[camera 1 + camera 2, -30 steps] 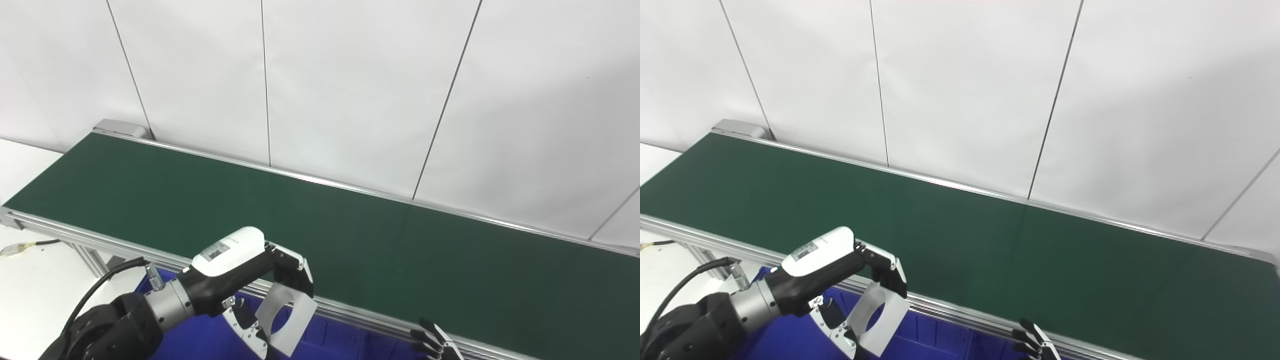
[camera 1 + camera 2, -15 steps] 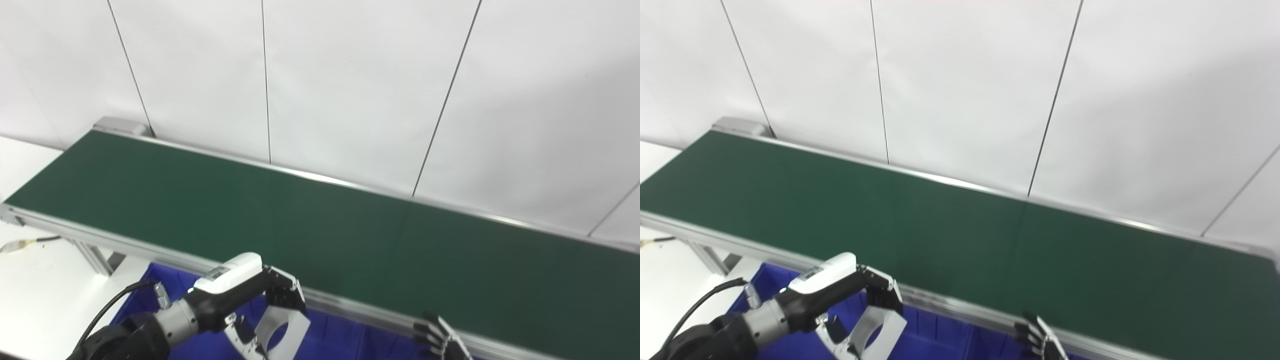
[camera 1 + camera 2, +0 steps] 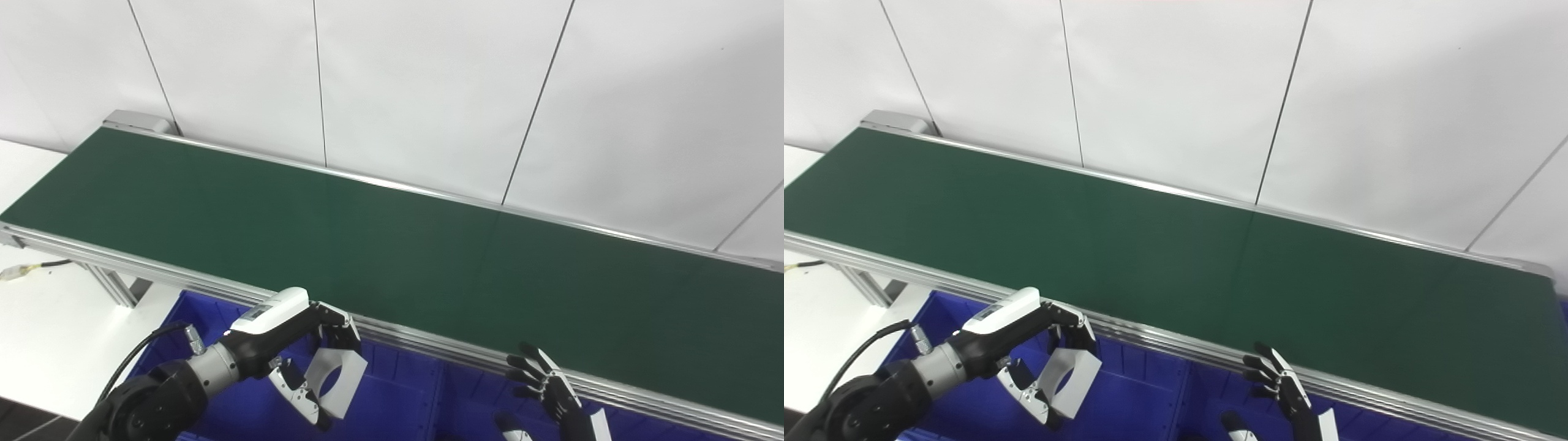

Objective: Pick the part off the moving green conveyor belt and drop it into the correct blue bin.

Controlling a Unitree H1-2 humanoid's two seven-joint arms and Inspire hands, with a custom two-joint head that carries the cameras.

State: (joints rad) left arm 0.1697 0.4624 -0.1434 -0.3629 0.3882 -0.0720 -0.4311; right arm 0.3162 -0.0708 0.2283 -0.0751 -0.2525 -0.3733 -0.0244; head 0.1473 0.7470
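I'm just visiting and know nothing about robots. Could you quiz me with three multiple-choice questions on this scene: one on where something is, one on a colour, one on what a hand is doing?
1. Where is the flat grey part?
A. On the belt
B. In the left hand, above a blue bin
C. On the white table

2. What colour is the conveyor belt?
A. Green
B. Red
C. Yellow

3. What is the right hand doing?
A. Gripping a part
B. Pressing on the belt
C. Open, holding nothing

Answers: 1 B, the left hand pinches it over the blue bin. 2 A, the belt is dark green. 3 C, its fingers are spread with nothing between them.
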